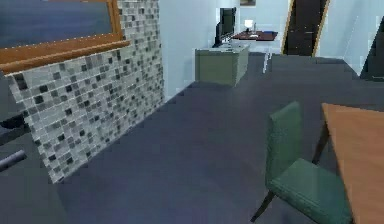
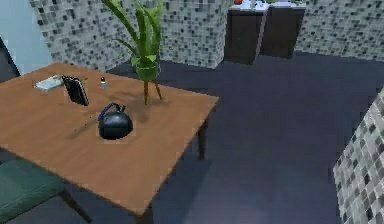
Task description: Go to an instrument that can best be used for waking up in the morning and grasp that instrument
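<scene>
Dark green chair (image 1: 285, 140) stands nearest, drawn up beside the brown wooden worktop (image 2: 60, 145). On that worktop sit a round dark blue-grey blob with a handle (image 2: 115, 123), an upright black slab (image 2: 76, 91), a flat white thing (image 2: 47, 83) and a leafy green plant in a vase (image 2: 147, 60). Which of these is the waking instrument I cannot tell, nor how the fingers stand.

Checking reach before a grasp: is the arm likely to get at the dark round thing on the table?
Probably yes: the dark round thing lies on the table with bare wood on the near side; the plant stands beyond.
</scene>
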Controlling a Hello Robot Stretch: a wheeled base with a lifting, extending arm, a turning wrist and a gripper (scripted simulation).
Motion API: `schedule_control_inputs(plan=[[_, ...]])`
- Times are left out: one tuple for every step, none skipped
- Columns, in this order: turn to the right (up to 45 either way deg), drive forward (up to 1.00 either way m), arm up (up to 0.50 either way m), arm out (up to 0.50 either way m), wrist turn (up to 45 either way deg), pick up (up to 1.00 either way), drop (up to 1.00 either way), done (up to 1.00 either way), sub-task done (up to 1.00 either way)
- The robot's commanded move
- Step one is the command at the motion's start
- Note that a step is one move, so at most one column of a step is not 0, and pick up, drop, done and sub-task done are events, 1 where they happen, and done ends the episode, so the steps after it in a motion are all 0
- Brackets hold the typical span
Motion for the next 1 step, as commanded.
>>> schedule_control_inputs(plan=[[0.0,1.00,0.00,0.00,0.0,0.00,0.00,0.00,0.00]])
